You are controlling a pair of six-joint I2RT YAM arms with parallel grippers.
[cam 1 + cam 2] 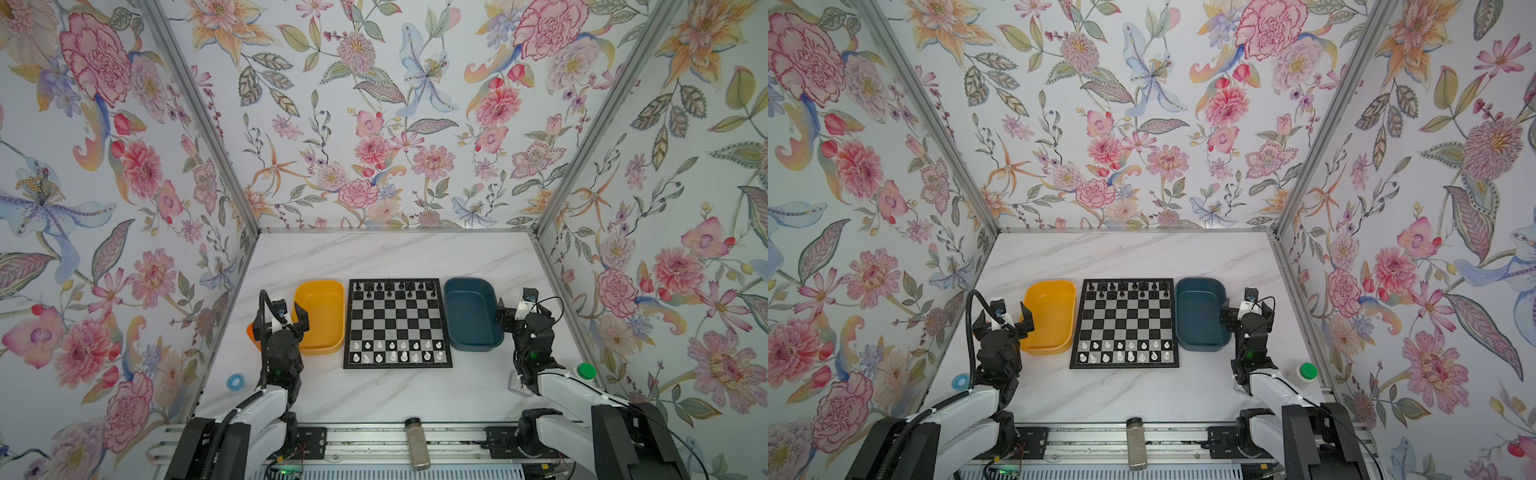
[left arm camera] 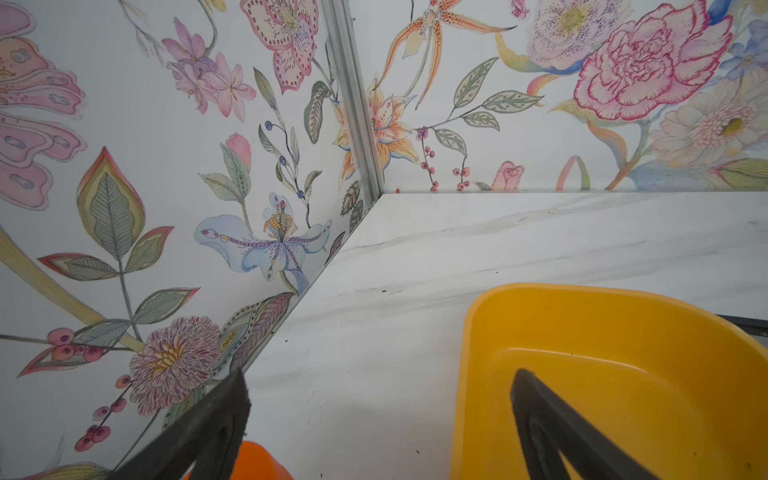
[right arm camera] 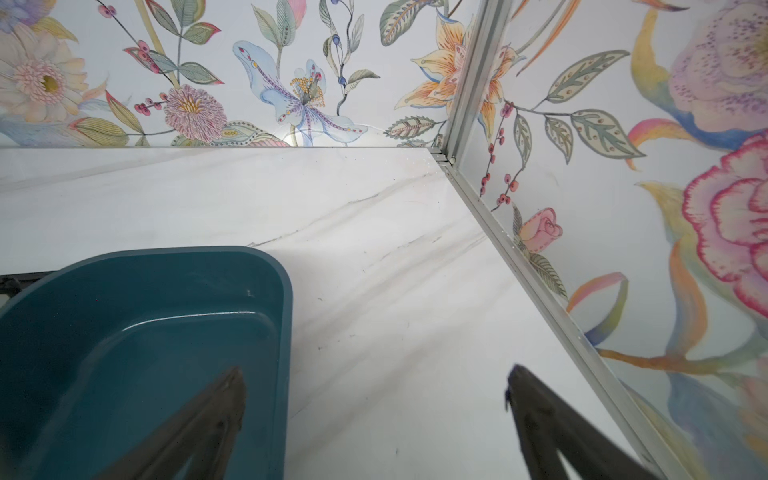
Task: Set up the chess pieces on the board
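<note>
One jar (image 1: 417, 444) lies nearest. The left pincer (image 2: 380, 376) and right pincer (image 3: 376, 370) gape wide, empty. One board (image 1: 397, 323), mid bench (image 1: 374, 257), bears sixteen white pieces (image 1: 393, 355) in two near rows and black pieces (image 1: 390, 286) in two far rows.

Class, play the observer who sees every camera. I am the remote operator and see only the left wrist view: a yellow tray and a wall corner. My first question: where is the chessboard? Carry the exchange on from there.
Observer: The board lies flat between your yellow tray and a dark blue tray.
Operator: Are any pieces on it?
Observer: Yes. The white pieces stand in the two near rows and the black pieces in the two far rows.
Operator: What is the other arm doing?
Observer: The right gripper hangs at the dark blue tray's outer rim, jaws open and empty.
</note>
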